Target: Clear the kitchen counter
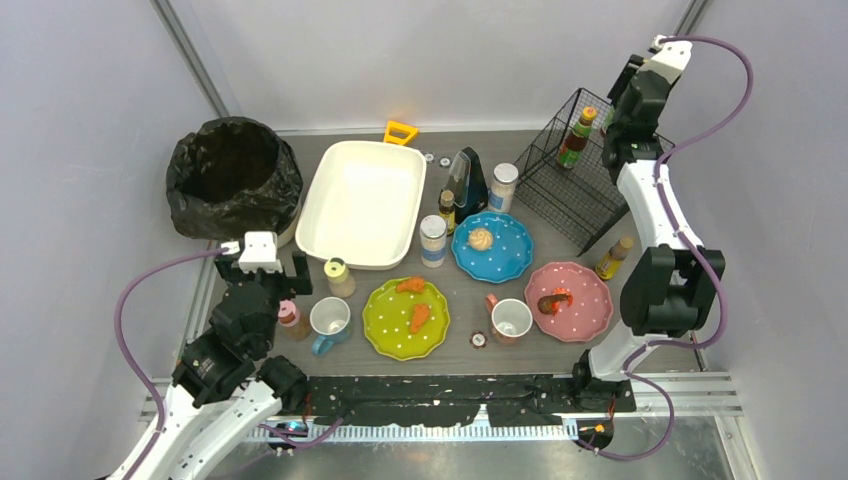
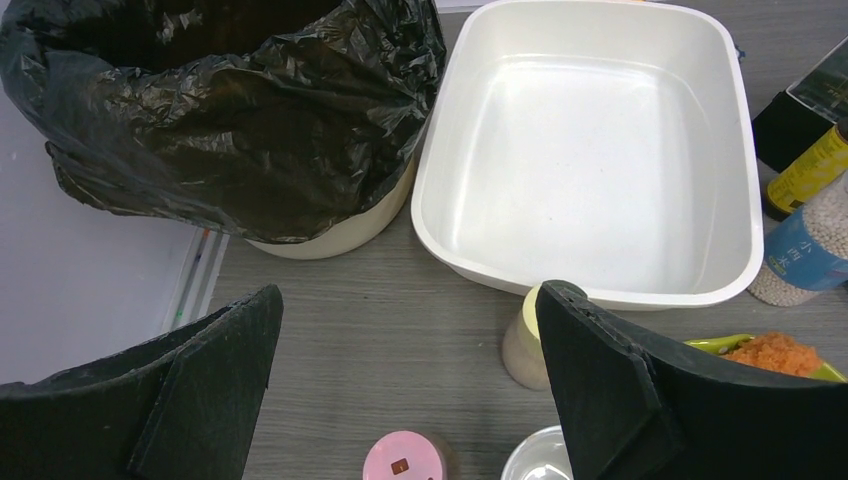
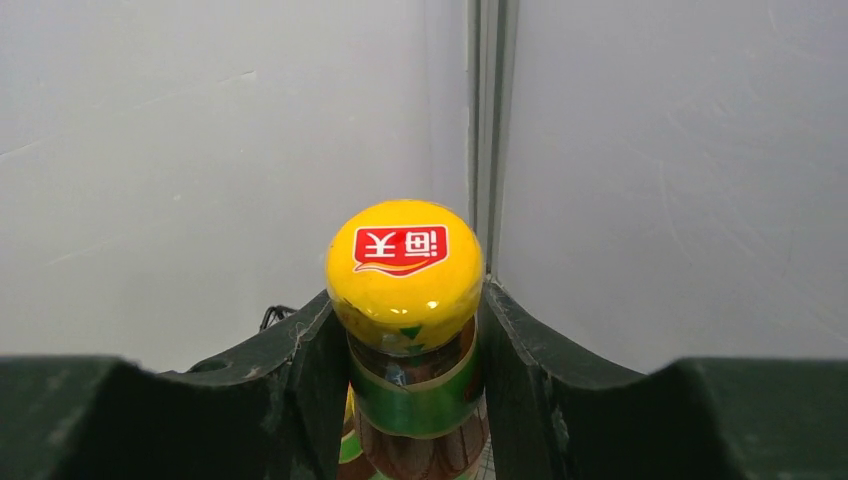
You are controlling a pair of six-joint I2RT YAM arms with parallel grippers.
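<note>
Glass, by the look of it: the sauce bottle (image 3: 405,262) clamped between my right gripper's (image 3: 405,345) jaws seems stiff, weighty with liquid and breakable. Its neck looks slick, so I judge a hold just under the yellow cap the safest, since the cap's rim should stop any slip. It stands upright at the wire basket (image 1: 560,190) on the far right of the kitchen counter (image 1: 462,300); whether it touches the basket floor I cannot tell. My left gripper (image 2: 410,340) hovers with jaws wide apart and empty above a pink-lidded jar (image 2: 404,458) at the cluttered counter's near left.
</note>
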